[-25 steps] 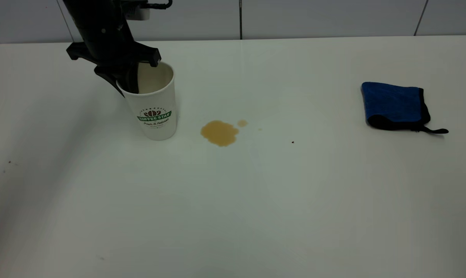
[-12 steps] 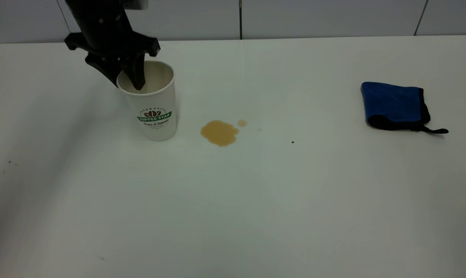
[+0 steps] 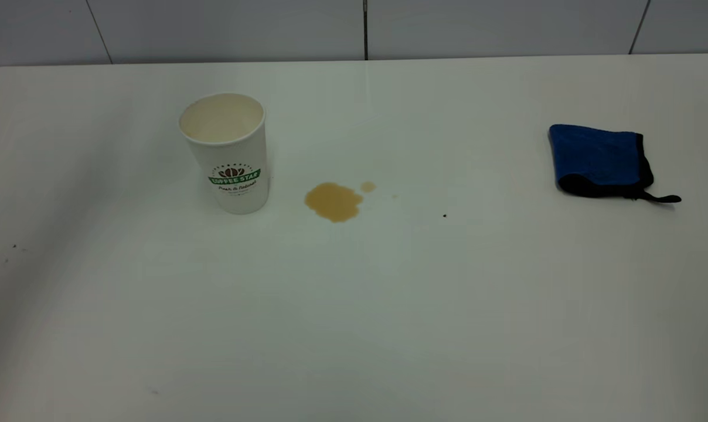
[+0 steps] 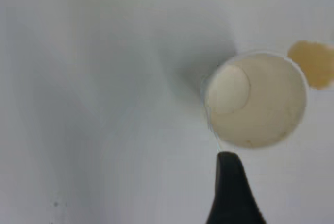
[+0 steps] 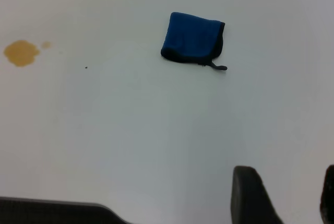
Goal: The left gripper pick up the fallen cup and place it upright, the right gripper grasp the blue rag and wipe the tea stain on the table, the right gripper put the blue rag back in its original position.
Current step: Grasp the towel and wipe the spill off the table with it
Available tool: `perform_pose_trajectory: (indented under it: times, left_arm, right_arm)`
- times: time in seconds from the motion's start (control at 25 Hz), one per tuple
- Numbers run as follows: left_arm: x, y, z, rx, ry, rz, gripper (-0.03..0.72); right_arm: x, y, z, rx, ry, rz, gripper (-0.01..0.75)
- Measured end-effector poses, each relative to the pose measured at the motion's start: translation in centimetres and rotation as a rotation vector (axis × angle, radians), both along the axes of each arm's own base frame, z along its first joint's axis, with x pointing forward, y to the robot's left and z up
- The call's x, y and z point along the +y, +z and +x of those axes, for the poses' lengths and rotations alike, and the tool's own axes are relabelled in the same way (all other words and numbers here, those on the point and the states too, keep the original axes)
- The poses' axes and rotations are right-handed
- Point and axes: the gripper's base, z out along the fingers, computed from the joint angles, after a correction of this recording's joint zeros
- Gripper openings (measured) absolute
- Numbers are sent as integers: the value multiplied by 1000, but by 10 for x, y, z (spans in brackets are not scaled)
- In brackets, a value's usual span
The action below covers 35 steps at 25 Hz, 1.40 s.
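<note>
The cup (image 3: 231, 153) stands upright on the table (image 3: 354, 316), logo facing the camera. The tea stain (image 3: 333, 201) lies just right of it with a small drop beside it. The blue rag (image 3: 599, 158) lies flat at the far right. Neither gripper shows in the exterior view. In the left wrist view my left gripper (image 4: 259, 182) hangs above the cup (image 4: 255, 98), holding nothing; only one black finger (image 4: 229, 182) shows, near the rim. My right gripper (image 5: 289, 195) is open and empty, well short of the rag (image 5: 192, 38).
A tiled wall runs behind the table's far edge. A few tiny dark specks (image 3: 445, 215) dot the tabletop. The stain also shows in the right wrist view (image 5: 21, 52), and partly in the left wrist view (image 4: 313, 65).
My left gripper, which had one finger inside the cup's rim, has let go and risen out of the exterior view. The cup stays upright in place.
</note>
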Motion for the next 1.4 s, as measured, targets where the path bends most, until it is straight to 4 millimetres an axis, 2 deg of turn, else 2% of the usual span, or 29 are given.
perform_pose_trajectory:
  times: [0.08,0.24,0.36,0.52,0.6,0.72,0.84,1.08,1.24,1.4]
  left_arm:
    - [5,35,-21,-4,-7,-1,512]
    - [14,91,-60,-48,-12,-9,508]
    - [19,120,-81,-125,-12,-25,492]
    - [29,134,-117,-157,-2,-14,459]
    - [34,130,-139,-139,3,-11,447]
    - [43,113,-176,-83,7,2,443]
    - [52,83,-213,-1,6,23,442]
    - [69,40,-287,50,6,35,443]
    - [79,13,-327,30,11,29,443]
    - [85,-3,-354,-71,15,4,443]
  right_arm:
    - [0,0,0,0,0,0,364]
    - [0,0,0,0,0,0,364]
    - [0,0,0,0,0,0,364]
    - [0,0,0,0,0,0,364]
    - [0,0,0,0,0,0,364]
    - [0,0,0,0,0,0,364]
    - [0,0,0,0,0,0,364]
    - [0,0,0,0,0,0,364]
    - [0,0,0,0,0,0,364]
    - [0,0,0,0,0,0,364]
